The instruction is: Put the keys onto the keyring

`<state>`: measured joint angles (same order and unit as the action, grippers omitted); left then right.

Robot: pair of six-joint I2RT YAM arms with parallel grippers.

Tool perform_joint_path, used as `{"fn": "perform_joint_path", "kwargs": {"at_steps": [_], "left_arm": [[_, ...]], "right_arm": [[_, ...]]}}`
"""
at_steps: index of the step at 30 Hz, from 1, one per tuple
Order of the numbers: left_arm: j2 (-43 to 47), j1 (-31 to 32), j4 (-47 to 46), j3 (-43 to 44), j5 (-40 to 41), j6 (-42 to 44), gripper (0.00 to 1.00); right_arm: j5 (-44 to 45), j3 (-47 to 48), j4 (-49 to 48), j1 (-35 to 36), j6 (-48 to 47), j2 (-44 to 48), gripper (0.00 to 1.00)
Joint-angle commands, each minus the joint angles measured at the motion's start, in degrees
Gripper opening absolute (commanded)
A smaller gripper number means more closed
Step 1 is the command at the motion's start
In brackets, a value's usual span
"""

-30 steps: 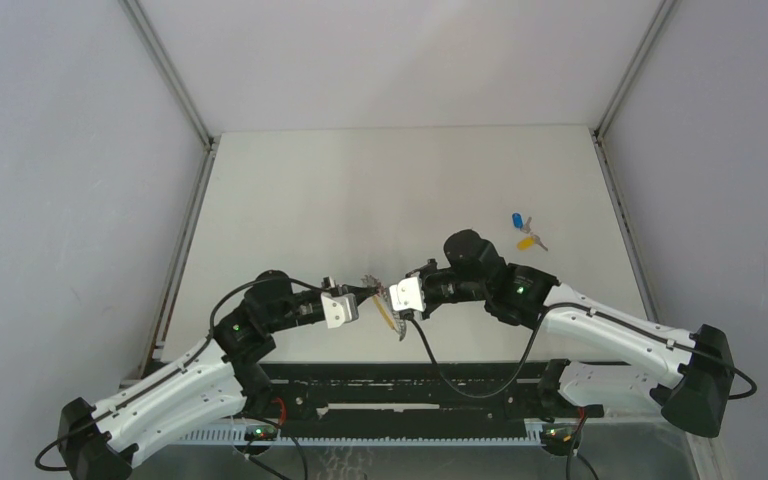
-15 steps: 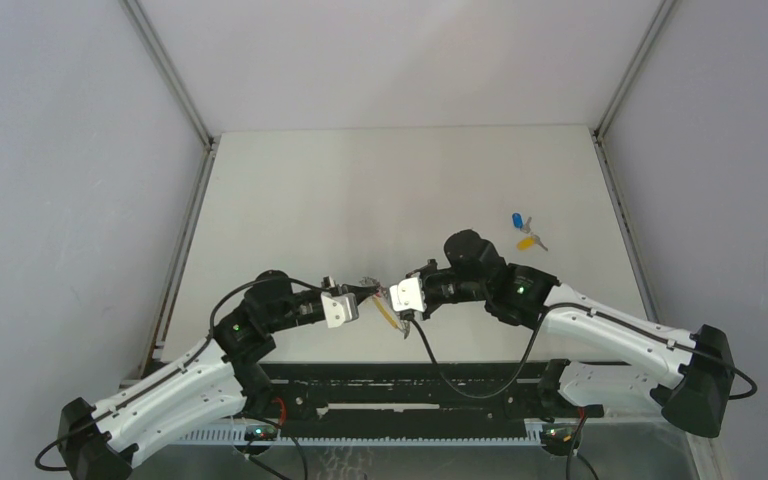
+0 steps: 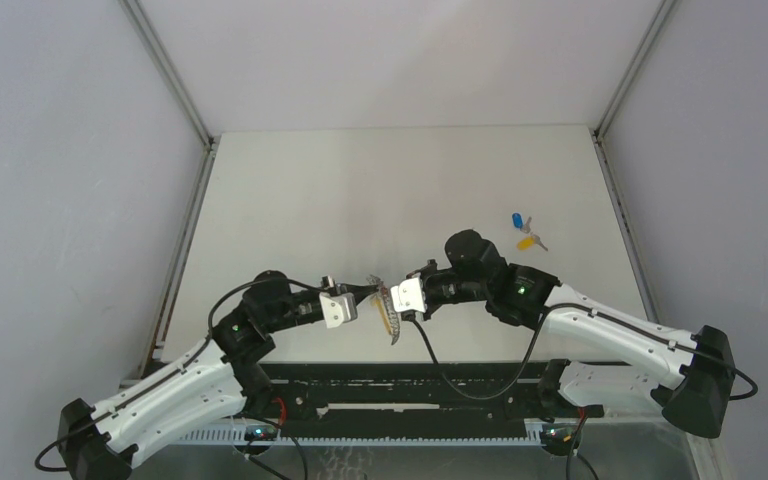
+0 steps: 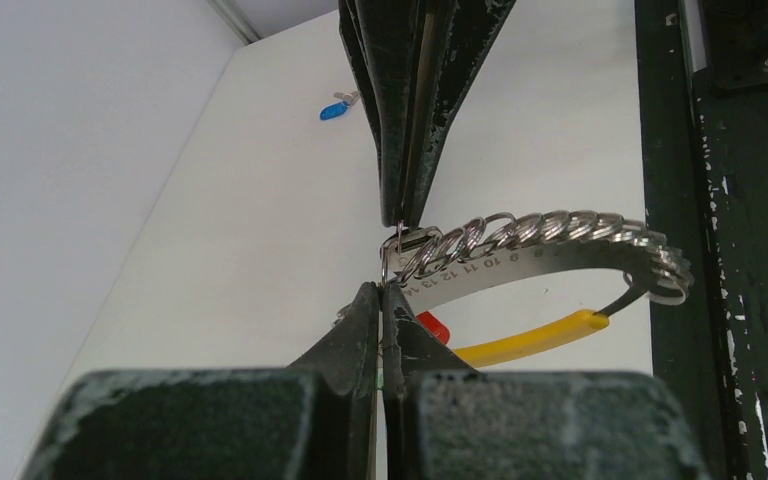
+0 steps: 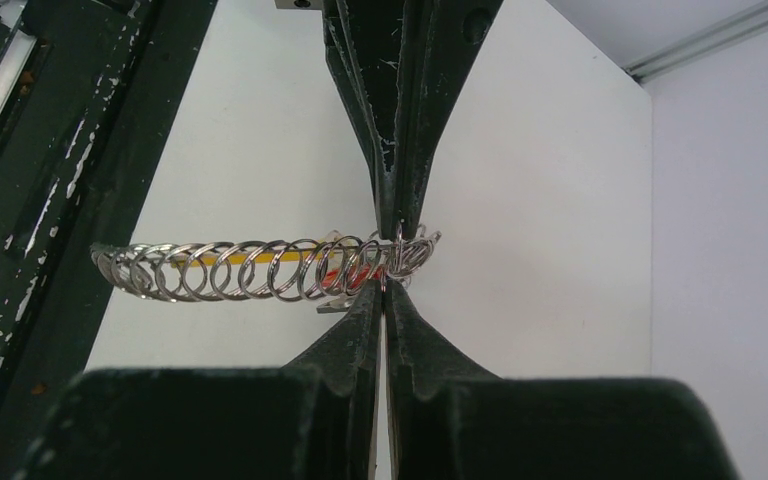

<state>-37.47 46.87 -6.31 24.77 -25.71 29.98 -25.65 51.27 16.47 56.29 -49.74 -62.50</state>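
The keyring (image 3: 389, 314) is a curved metal strip carrying several steel rings, with a yellow section (image 4: 520, 340) and a red piece (image 4: 434, 326). It hangs well above the table near the front middle, held at one end between both grippers. My left gripper (image 3: 365, 294) is shut on that end (image 4: 396, 262). My right gripper (image 3: 387, 296) faces it tip to tip and is shut on the same end (image 5: 397, 258). The keys lie on the table at the right: a blue-headed one (image 3: 517, 220), also in the left wrist view (image 4: 332, 110), and a yellow-headed one (image 3: 526, 242).
A black rail (image 3: 410, 385) runs along the near table edge, just below the hanging keyring. Grey walls with metal edge strips (image 3: 185, 250) close in the white table (image 3: 360, 190) on the left, right and back.
The hanging free end of the keyring has swung a little to the left and down. Both arms have barely moved and both keep their grip.
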Motion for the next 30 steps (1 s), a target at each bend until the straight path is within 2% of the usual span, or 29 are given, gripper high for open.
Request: {"fn": "perform_joint_path", "kwargs": {"at_steps": [1,9,30], "left_arm": [[1.1,0.2,-4.8,1.0,-0.8,-0.7,0.00],[1.1,0.3,-4.8,0.9,-0.5,-0.6,0.00],[1.0,0.2,-5.1,1.0,-1.4,-1.0,0.00]], "right_arm": [[-0.2,0.0,-2.3,0.5,0.6,1.0,0.00],[2.6,0.0,-2.2,0.7,1.0,1.7,0.00],[1.8,0.0,-3.6,1.4,1.3,1.5,0.00]]}}
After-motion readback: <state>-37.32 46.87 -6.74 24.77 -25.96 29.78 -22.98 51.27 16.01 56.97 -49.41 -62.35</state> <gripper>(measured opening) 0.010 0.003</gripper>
